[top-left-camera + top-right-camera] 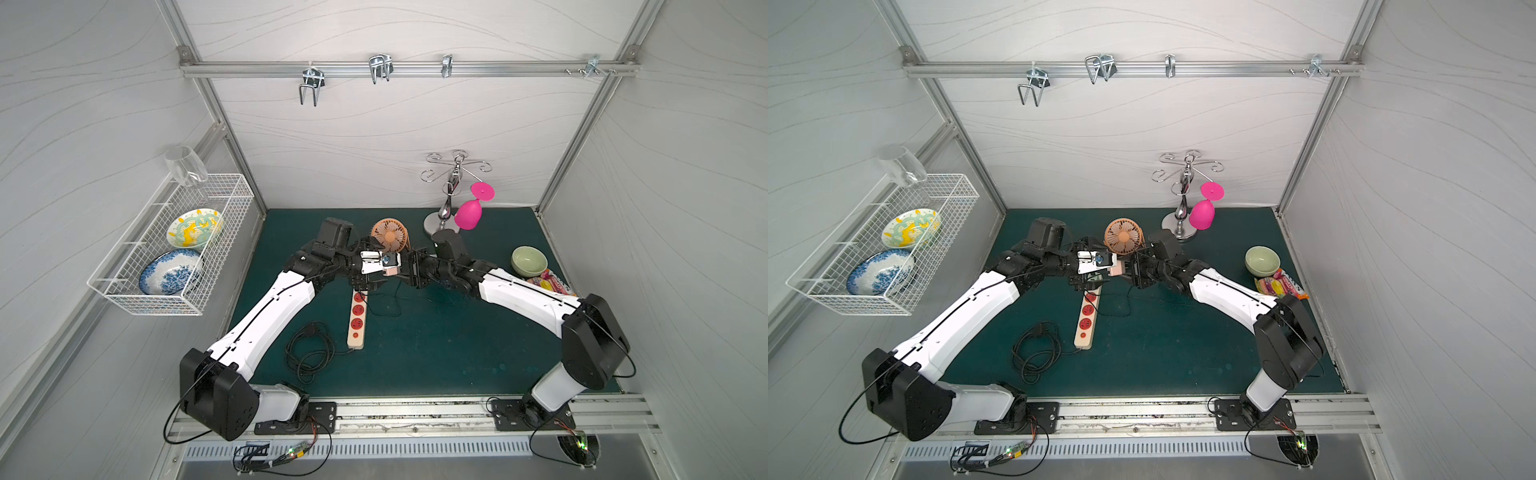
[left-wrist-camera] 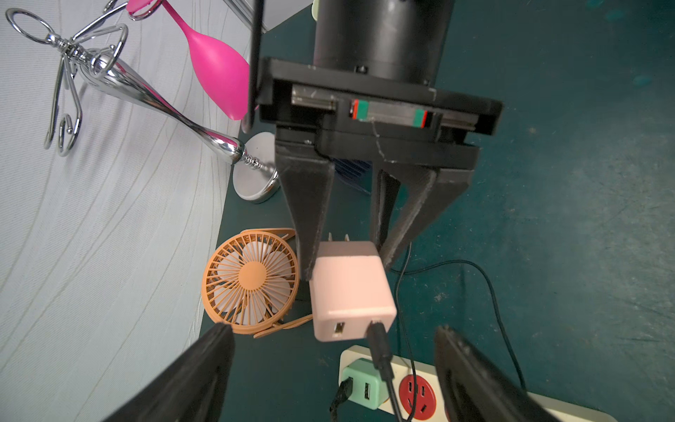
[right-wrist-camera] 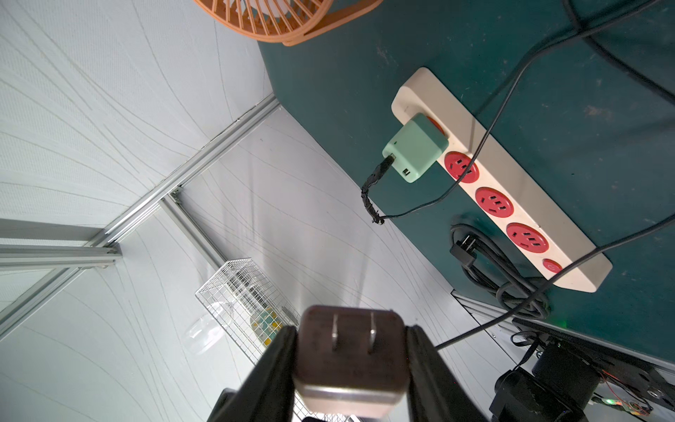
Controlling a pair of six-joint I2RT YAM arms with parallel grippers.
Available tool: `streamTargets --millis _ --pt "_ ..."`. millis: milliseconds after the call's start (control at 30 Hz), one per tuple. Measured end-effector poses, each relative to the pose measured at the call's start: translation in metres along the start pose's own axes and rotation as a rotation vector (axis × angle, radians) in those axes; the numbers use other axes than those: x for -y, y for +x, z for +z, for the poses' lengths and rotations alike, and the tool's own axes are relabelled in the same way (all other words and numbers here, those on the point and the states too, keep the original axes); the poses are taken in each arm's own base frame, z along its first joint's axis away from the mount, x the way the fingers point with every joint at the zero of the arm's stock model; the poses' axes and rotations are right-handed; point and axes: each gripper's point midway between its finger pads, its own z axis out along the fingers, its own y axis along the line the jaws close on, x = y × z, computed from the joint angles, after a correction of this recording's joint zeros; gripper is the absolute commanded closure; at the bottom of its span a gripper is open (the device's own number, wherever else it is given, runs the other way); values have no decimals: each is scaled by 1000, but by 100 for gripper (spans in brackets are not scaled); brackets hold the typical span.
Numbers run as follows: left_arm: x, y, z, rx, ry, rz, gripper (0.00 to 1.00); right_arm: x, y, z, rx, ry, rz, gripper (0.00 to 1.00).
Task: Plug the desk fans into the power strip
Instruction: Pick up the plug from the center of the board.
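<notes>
Left wrist view: right pincer [image 2: 347, 266] clamps one pink plug [image 2: 350, 292], left pincer [image 2: 333, 330] gapes apart; one green plug [image 2: 359, 383] occupies the power strip [image 2: 573, 411].

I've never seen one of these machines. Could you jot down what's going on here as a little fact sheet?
Right gripper: shut on the pink adapter, held in the air, prongs bare
Left gripper: open, fingers either side of the pink adapter, not touching it
Power strip: lying flat on the green mat; green adapter in its end socket, three red sockets free
Desk fan: orange, upright on the green mat
Pink adapter plugged in yet: no
</notes>
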Motion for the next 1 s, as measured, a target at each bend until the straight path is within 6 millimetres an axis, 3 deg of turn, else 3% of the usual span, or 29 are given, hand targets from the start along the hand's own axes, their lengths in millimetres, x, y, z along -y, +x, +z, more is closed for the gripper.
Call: streamTargets --millis 500,1000 --pt "-1 7 25 19 -31 126 23 -10 10 -7 -14 -41 3 90" --pt "-6 9 31 15 -44 157 54 -14 10 -8 -5 -57 11 92"
